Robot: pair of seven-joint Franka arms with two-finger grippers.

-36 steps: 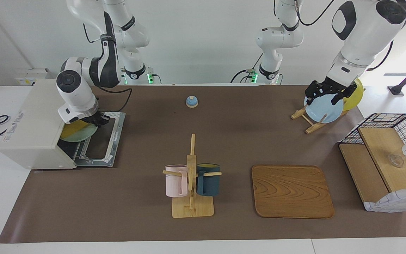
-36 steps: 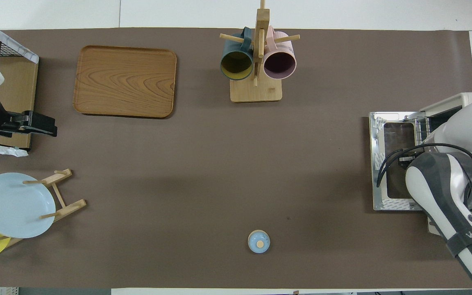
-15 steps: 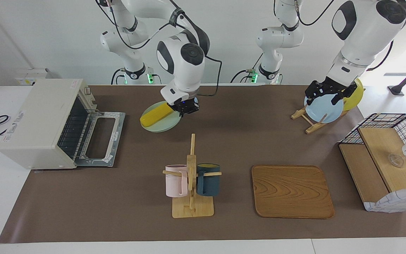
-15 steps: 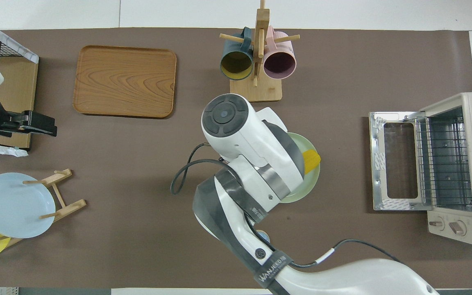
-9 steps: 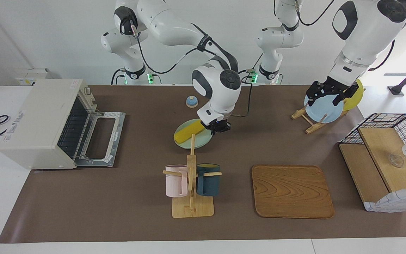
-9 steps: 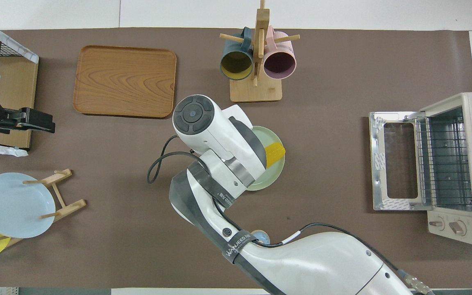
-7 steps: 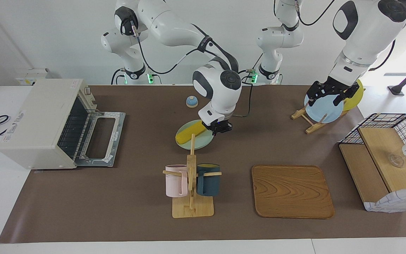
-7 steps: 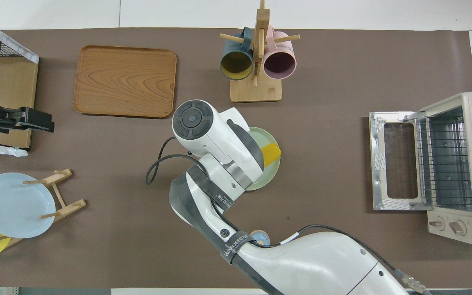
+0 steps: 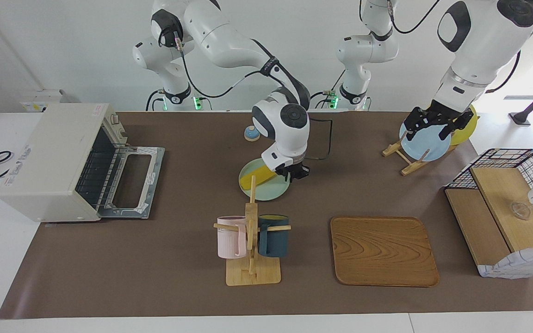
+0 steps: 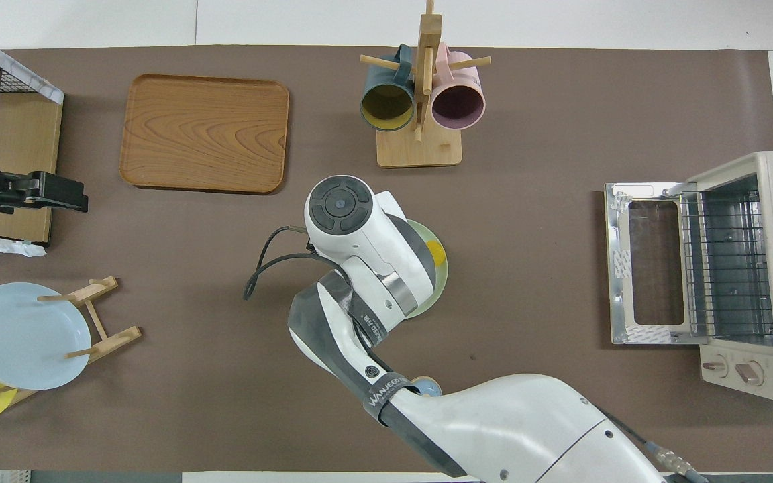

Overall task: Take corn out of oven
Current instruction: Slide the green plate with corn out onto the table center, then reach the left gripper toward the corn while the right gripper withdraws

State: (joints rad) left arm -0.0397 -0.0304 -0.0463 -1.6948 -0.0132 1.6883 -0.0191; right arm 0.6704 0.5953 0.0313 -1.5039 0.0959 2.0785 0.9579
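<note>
The bright yellow tapered corn cob (image 9: 258, 177) lies on a round pale green plate (image 9: 271, 190) that rests on the brown table mat (image 9: 155, 259) near the middle of the table, nearer to the robots than the wooden mug rack with a pink and a dark blue mug (image 9: 251, 236) and well apart from the boxy off-white toaster oven (image 9: 49, 157). The oven stands at the right arm's end of the table with its door (image 9: 132, 182) folded down and its wire rack bare, so the corn is already out. The right gripper (image 9: 295, 172) sits at the plate's edge; whether its fingers are clamped on the rim or parted I cannot tell. What seems left is only to let go fully and lift the arm away. The left gripper (image 9: 434, 121) waits with its fingers spread, high up near the wire-and-wood basket, holding nothing. The wooden tray (image 9: 383, 251) and the wire-and-wood basket (image 9: 507, 212) play no part.
</note>
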